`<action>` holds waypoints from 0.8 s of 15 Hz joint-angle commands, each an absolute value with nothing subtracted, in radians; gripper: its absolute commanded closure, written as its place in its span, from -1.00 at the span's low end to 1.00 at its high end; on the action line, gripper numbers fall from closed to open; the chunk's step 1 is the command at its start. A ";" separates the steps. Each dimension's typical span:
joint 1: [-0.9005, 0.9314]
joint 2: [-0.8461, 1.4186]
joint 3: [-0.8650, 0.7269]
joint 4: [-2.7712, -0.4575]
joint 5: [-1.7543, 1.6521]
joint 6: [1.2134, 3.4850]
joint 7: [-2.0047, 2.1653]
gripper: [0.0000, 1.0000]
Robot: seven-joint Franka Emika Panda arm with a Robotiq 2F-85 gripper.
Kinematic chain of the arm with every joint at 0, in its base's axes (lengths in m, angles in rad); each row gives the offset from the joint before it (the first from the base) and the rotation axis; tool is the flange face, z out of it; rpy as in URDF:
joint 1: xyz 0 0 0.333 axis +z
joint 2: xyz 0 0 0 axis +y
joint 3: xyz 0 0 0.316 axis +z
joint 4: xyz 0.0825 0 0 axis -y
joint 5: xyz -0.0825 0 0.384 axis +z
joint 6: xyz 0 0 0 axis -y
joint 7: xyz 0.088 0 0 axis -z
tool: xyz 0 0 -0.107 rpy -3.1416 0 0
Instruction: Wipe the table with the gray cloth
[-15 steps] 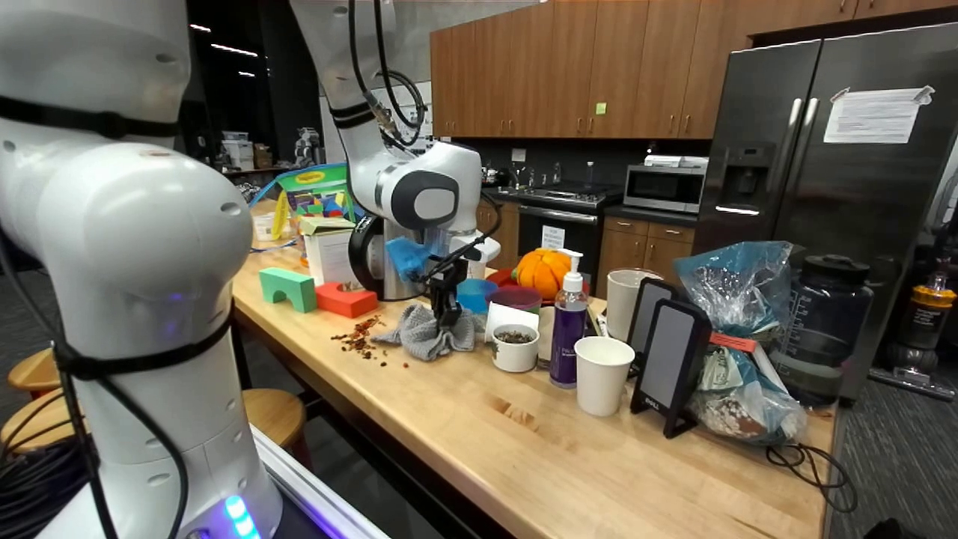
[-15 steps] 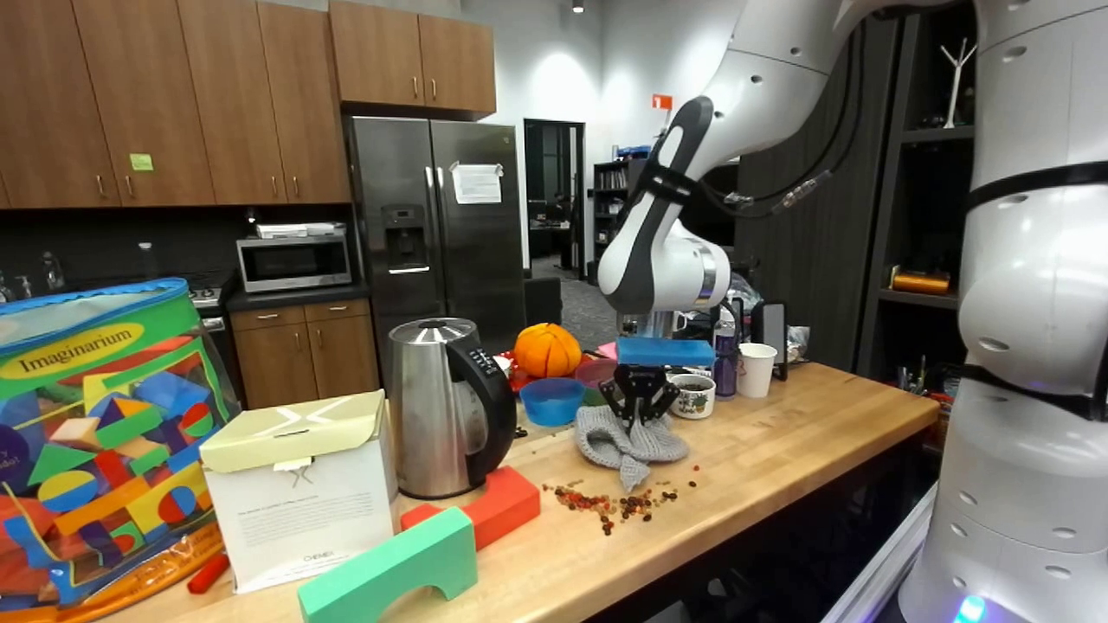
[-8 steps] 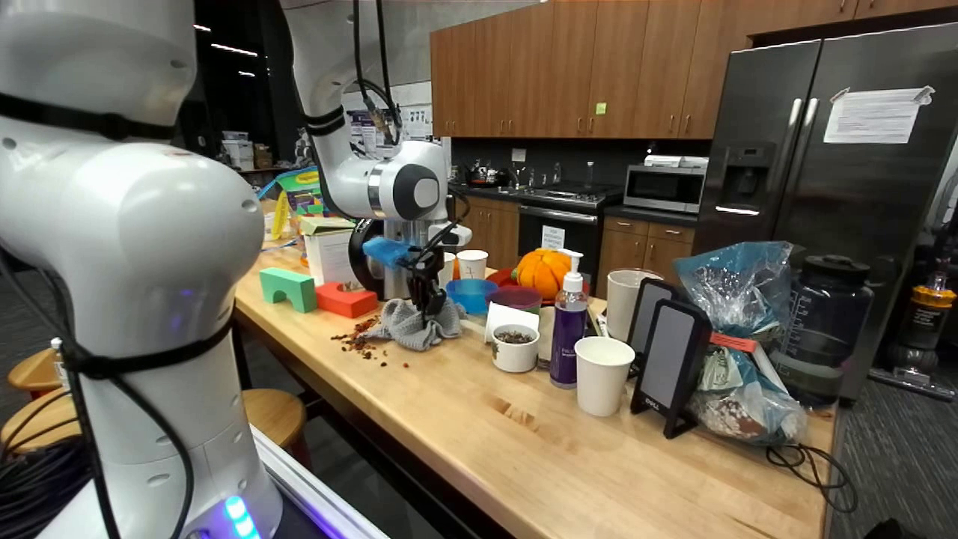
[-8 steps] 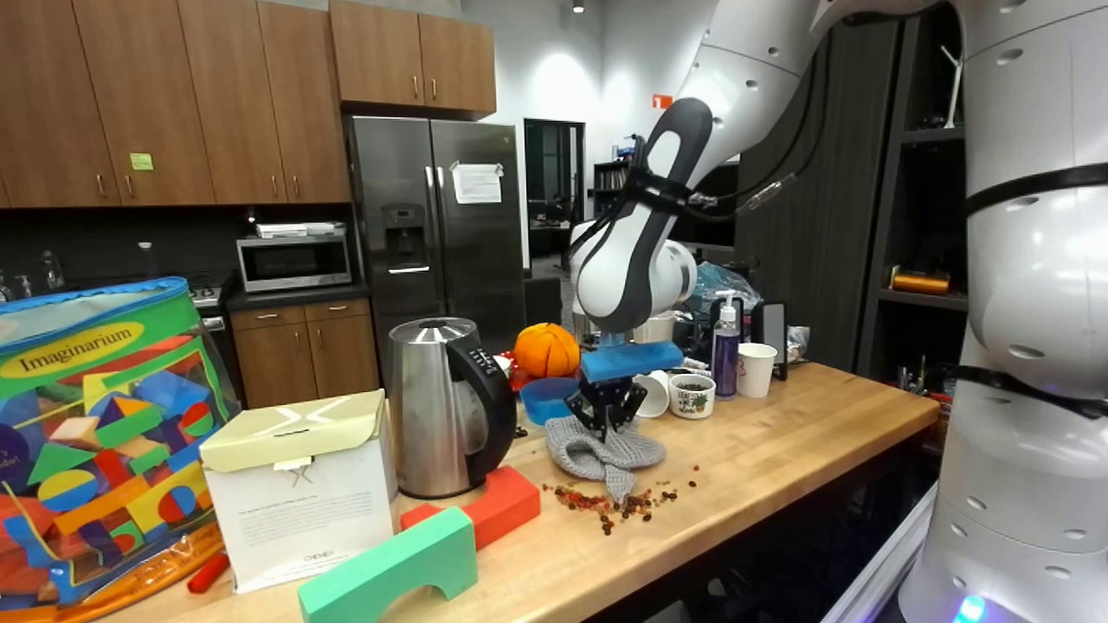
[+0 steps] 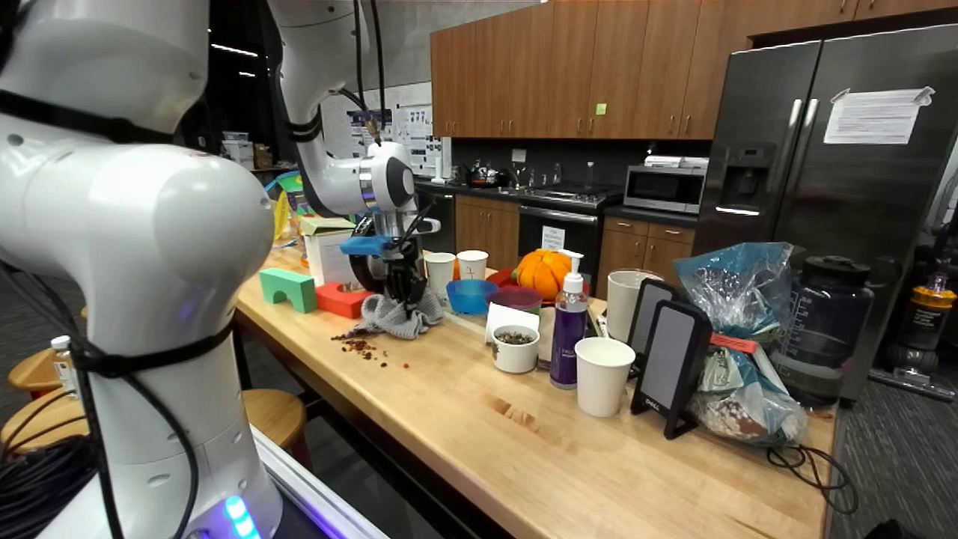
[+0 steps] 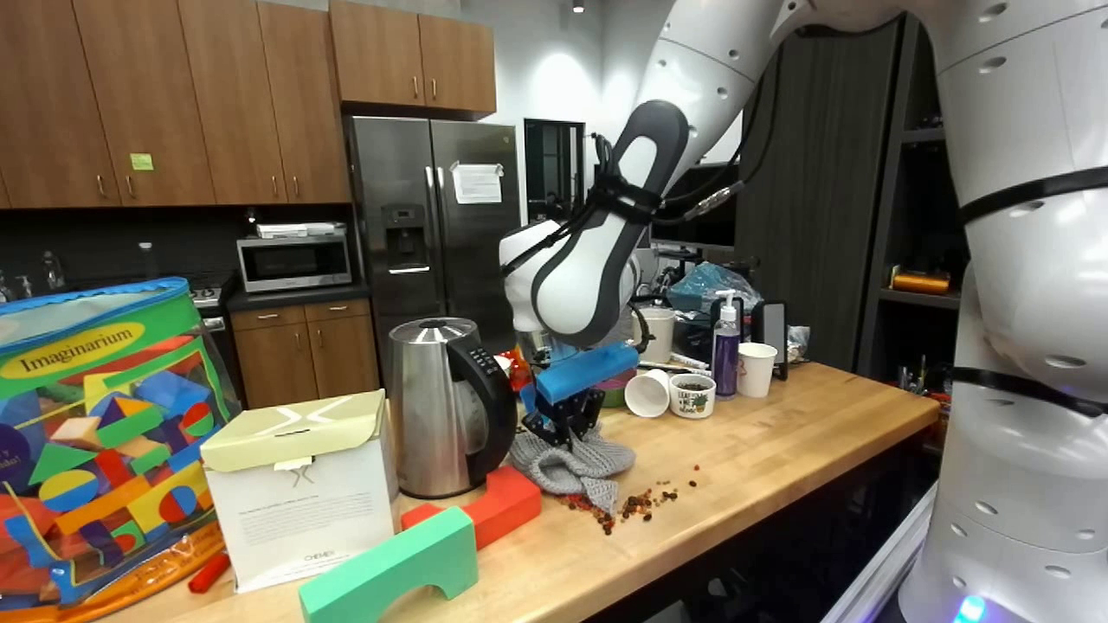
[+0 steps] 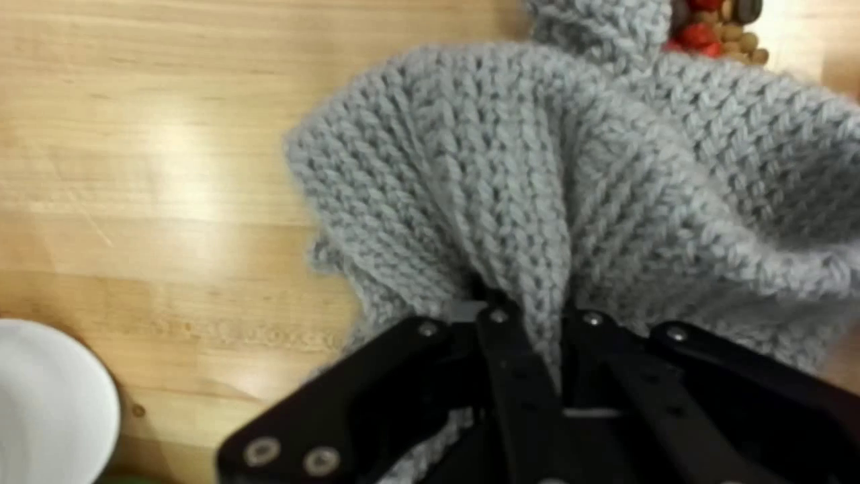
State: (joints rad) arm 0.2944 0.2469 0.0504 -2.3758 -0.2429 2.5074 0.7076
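In the wrist view the jaws show at six o'clock and pinch a raised fold of the gray cloth (image 7: pixel 484 175), one on either side of it. The cloth lies rumpled on the wooden tabletop (image 5: pixel 599 479), bunched below the jaws. At about one o'clock in the wrist view, red and brown bits (image 7: pixel 702 33) show right at its edge; whether any sit underneath, I cannot tell. Reckoned from the cloth in an exterior view, a red block (image 6: pixel 511 509) lies at eight o'clock, a silvery kettle (image 6: pixel 424 415) stands upright at ten, and toward two o'clock a white cup (image 6: pixel 647 394) lies on its side just beside an upright printed cup (image 6: pixel 692 400) with dark contents. Reckoned from the cloth in an exterior view, a blue bowl (image 5: pixel 471 297) is between two and three o'clock, a pump bottle (image 5: pixel 569 337) of purple liquid at three, and a green arch block (image 5: pixel 299 290) between nine and ten
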 commanded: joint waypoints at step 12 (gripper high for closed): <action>0.161 0.271 0.032 -2.447 -0.033 2.638 0.627 0.94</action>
